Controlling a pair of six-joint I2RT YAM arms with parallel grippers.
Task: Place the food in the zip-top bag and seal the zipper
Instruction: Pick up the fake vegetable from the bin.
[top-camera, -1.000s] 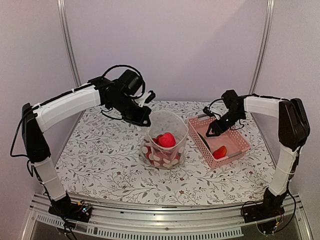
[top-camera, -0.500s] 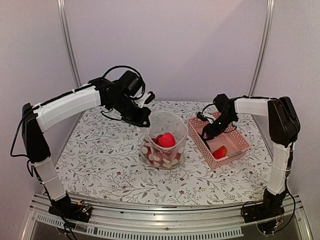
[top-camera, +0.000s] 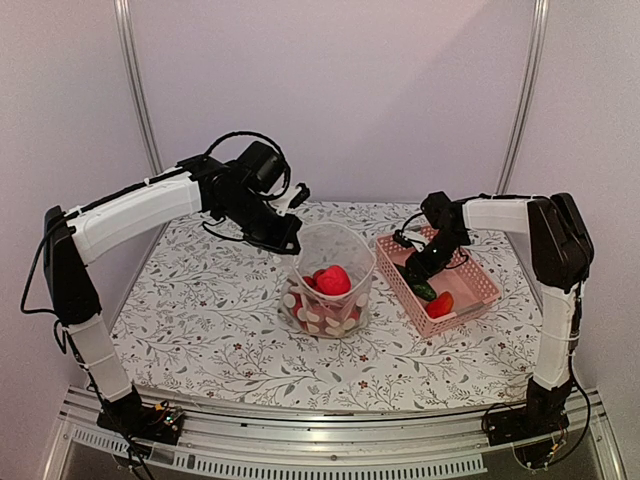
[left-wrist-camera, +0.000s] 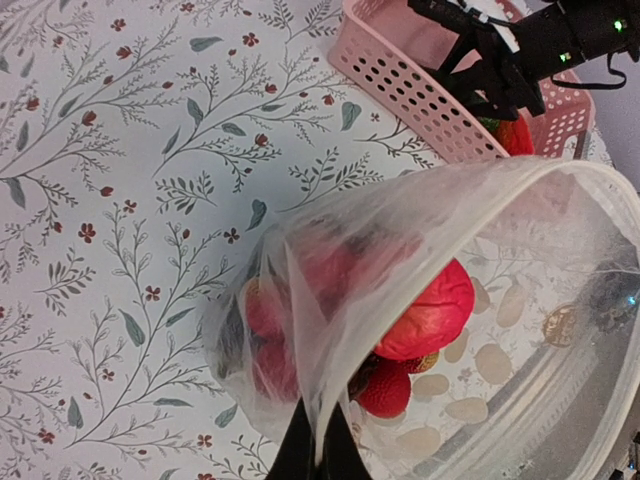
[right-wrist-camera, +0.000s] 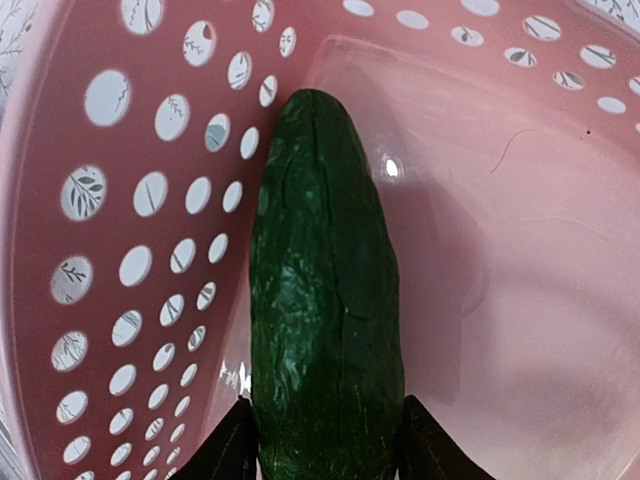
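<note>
The clear zip-top bag (top-camera: 330, 262) stands open mid-table, with red fruits (top-camera: 333, 279) inside; they also show in the left wrist view (left-wrist-camera: 425, 310). Its zipper strip (left-wrist-camera: 545, 405) runs along the mouth. My left gripper (top-camera: 292, 242) is shut on the bag's rim (left-wrist-camera: 320, 455) and holds the mouth open. My right gripper (top-camera: 419, 272) is down in the pink basket (top-camera: 478, 297), its jaws closing around a long dark green vegetable (right-wrist-camera: 325, 300), which lies on the basket floor along the perforated wall (right-wrist-camera: 120, 200). A red fruit (top-camera: 439, 304) lies in the basket.
The floral tablecloth (top-camera: 200, 310) covers the table. The basket sits right of the bag, close to it. Metal frame posts (top-camera: 135, 90) stand at the back corners.
My right gripper has moved left and down into the basket and now straddles the green vegetable. The left arm and the bag have not moved.
</note>
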